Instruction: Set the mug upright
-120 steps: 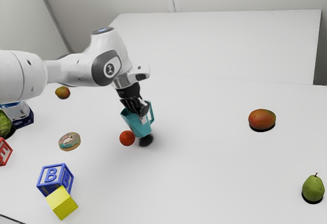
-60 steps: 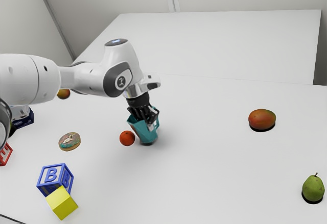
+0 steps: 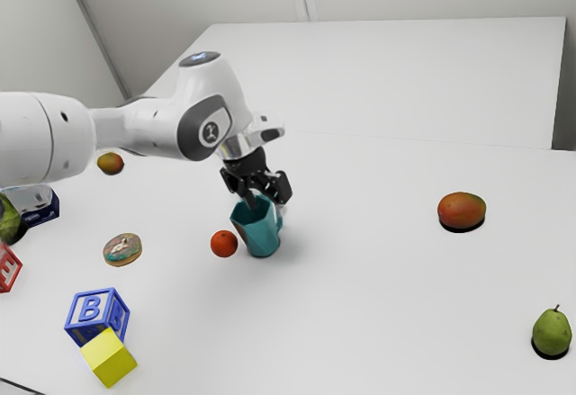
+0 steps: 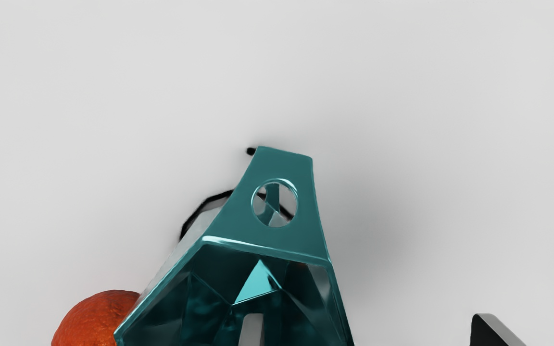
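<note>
One white, smooth-shelled arm [image 3: 135,130] enters at the exterior view's middle left, runs nearly level, then bends down at the wrist, its black gripper [image 3: 268,206] pointing downward left of the frame's centre. The hand is released – one finger [image 4: 252,331] is over the mouth of the mug [image 3: 261,233], the other [image 4: 493,331] outside it, with a wide gap between them. The mug sits directly below the hand, mouth up, leaning slightly toward the frame's upper left; whether its base rests flat I can't tell. It is glossy teal, faceted inside and out, with a flat handle pierced by a round hole. Close beside it, on the frame's left, is a pebbly-skinned orange [image 3: 224,244]. Farther off come a glazed donut [image 3: 122,249] at the left, a mango [image 3: 111,163] at upper left, and a red-and-green mango [image 3: 462,210] at the right. At lower left a blue letter block [image 3: 94,318] stands by a plain yellow cube [image 3: 110,357]; a blue-and-white box [image 3: 36,206] and a red block [image 3: 7,267] lie at the left edge. Farthest from the hand – lower right – is a green pear [image 3: 551,332] with a short stem.
</note>
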